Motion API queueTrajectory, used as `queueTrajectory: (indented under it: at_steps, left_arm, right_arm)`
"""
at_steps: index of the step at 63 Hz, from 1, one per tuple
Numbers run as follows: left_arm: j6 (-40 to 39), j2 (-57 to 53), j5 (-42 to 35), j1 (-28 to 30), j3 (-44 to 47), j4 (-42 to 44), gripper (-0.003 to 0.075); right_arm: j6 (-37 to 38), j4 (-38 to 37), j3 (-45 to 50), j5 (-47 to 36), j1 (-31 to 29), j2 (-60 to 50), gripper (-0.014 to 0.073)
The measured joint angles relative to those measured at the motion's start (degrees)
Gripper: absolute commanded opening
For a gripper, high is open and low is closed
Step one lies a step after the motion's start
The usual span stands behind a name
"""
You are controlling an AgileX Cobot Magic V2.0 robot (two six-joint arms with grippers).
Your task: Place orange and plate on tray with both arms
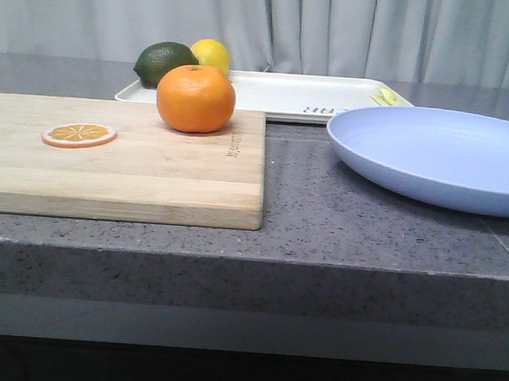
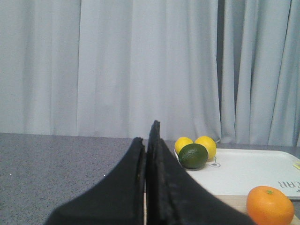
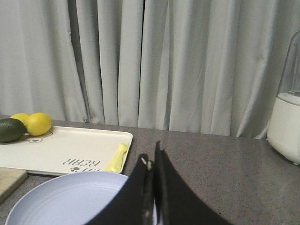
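Counting: one orange [image 1: 195, 98] | one plate [image 1: 438, 156] | one tray [image 1: 278, 94] | two claws [image 2: 146, 140] [image 3: 151, 161] closed, empty

orange [image 1: 195, 99]: sitting whole on the far right part of the cutting board [image 1: 152, 171], near its back edge.
orange slice [image 1: 79, 134]: lying flat on the board's left part, well apart from the orange.
plate [image 1: 438, 154]: resting empty on the bench [image 1: 339, 222], to the right of the board, its right side running out of view.
tray [image 1: 286, 93]: lying behind the board and plate, showing dark lettering.
lime [image 1: 165, 63] and lemon [image 1: 211, 55]: sitting together at the tray's left end, behind the orange.
yellow item [image 1: 390, 98]: lying at the tray's right end.
curtain [image 1: 334, 27]: hanging behind the bench.
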Motion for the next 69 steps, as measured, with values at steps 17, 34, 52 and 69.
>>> queueTrajectory:
  at_steps: [17, 34, 52, 69]
  left_arm:
    - [0.0, 14.4, 15.4, 0.0, -16.4, 0.5, -0.0020]
    - [0.0, 22.0, 18.5, 0.0, -17.2, 0.5, -0.0020]
    - [0.0, 26.1, 18.8, 0.0, -17.2, -0.4, -0.0020]
    - [0.0, 27.8, 20.0, 0.0, -17.2, -0.6, 0.0102]
  right_arm:
    - [0.0, 0.0, -12.5, 11.0, 0.0, 13.5, -0.0065]
    - [0.0, 0.0, -12.9, 16.1, 0.0, 23.7, -0.0065]
    - [0.0, 0.0, -12.9, 18.3, 0.0, 29.7, -0.0065]
    - [0.0, 0.0, -12.9, 21.2, 0.0, 31.9, 0.0133]
